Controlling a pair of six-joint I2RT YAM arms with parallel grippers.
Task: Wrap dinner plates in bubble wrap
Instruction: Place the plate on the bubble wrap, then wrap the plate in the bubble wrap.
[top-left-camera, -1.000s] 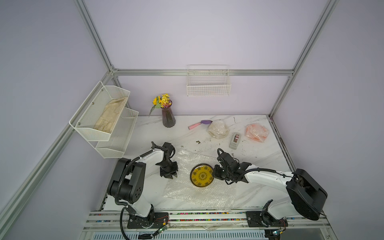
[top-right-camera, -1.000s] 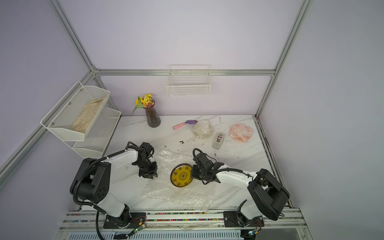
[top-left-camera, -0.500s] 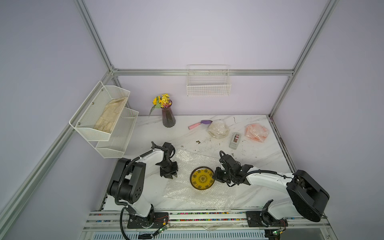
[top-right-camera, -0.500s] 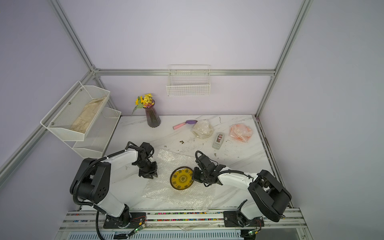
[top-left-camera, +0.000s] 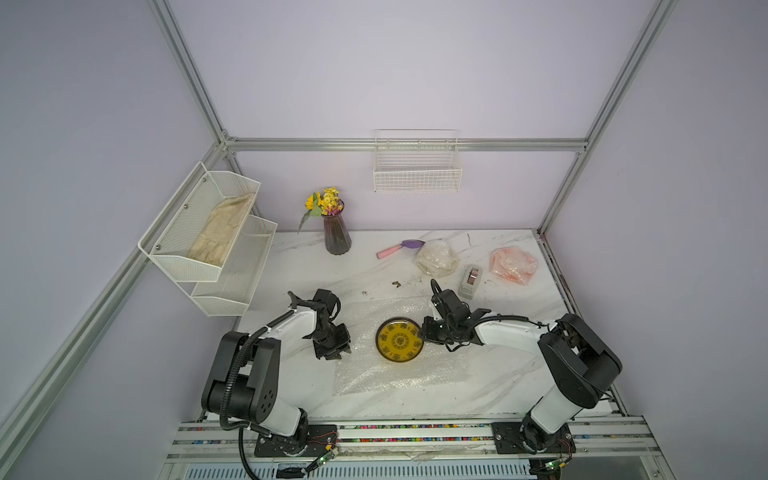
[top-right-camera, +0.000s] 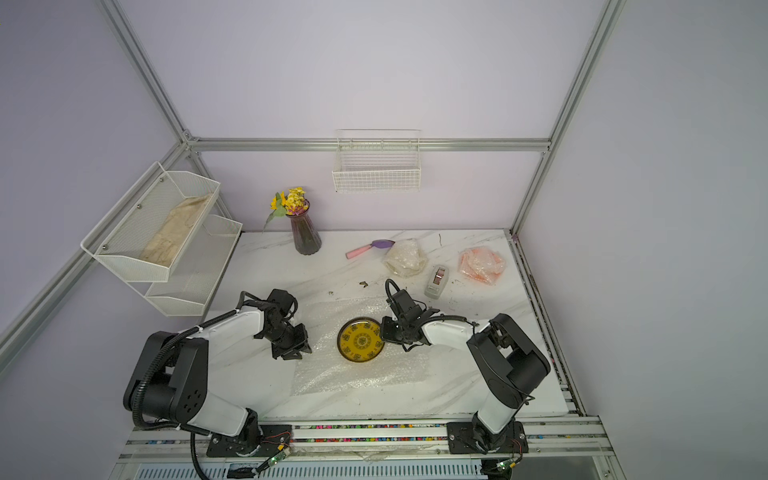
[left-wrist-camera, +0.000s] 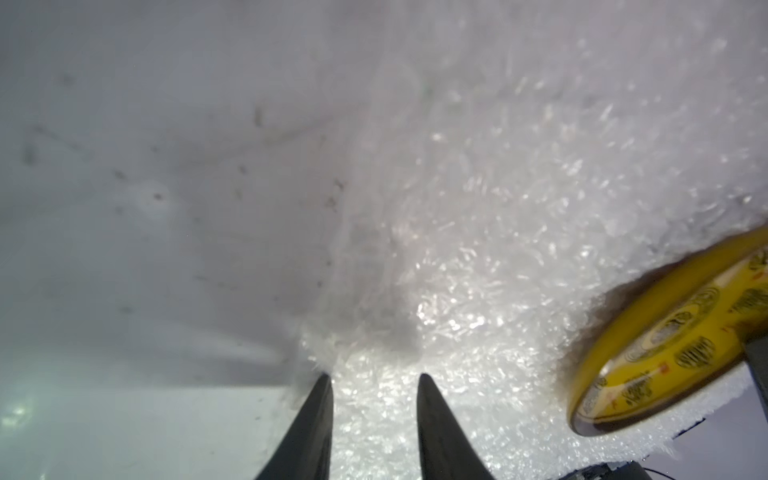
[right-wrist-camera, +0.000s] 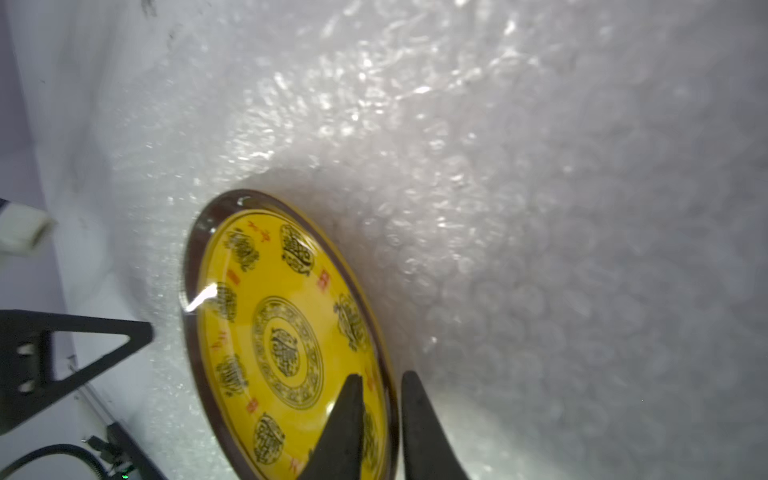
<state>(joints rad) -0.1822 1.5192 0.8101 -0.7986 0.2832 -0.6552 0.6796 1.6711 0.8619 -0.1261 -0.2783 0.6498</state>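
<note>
Found yellow plate (top-left-camera: 400, 340) flat on bubble wrap (top-left-camera: 374, 378) on bench (top-left-camera: 519, 382). Saw right hand (right-wrist-camera: 378, 376) loosely parted astride its rim, left hand (left-wrist-camera: 374, 376) parted, empty, at sheet edge. Judged placing done; needed next: edge pinched, folded over.

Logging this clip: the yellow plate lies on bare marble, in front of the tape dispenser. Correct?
No. The plate lies on the bubble wrap, not bare marble; both top views and the right wrist view show the bumpy sheet under it. The tape dispenser is indeed behind it.
</note>
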